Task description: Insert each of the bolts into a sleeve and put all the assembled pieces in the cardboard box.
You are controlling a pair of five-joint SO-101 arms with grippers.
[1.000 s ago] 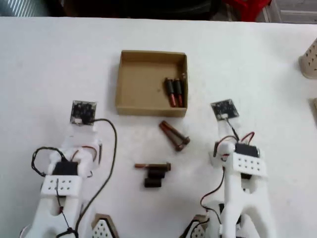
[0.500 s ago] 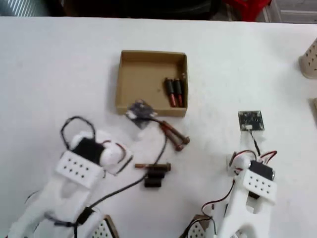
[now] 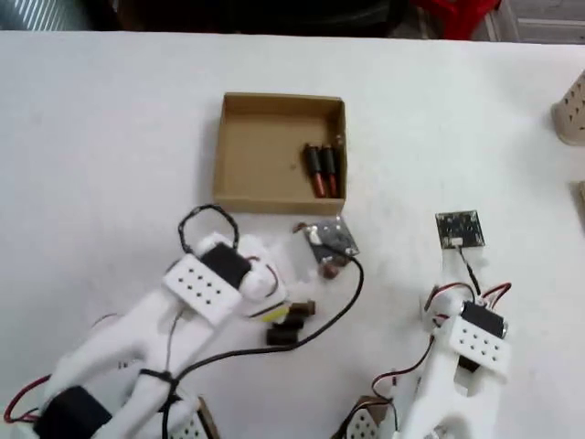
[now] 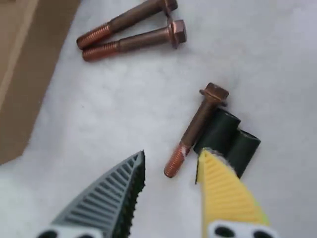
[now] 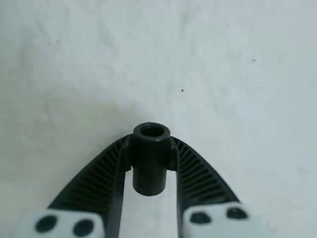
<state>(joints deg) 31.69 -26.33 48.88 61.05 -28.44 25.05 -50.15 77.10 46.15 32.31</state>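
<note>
White surface (image 3: pixel 110 119). Left claw (image 4: pixel 172 154) wide open, holding nothing; copper hex-head bolt (image 4: pixel 195 126) has its threaded end btwn the tips, two black cylindrical sleeves (image 4: pixel 230 139) touching it by the yellow finger. Two more copper bolts (image 4: pixel 133 32) farther ahead; brown cardboard box (image 4: pixel 20 74) off on the grey-finger side. Right claw (image 5: pixel 149 145) clamped on a single black sleeve (image 5: pixel 150 163), bore pointing away from the claw.

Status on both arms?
Left gripper open over bolt tip. Right gripper shut on black sleeve. Two loose sleeves against that bolt, under yellow finger. Two assemblies in cardboard box.
</note>
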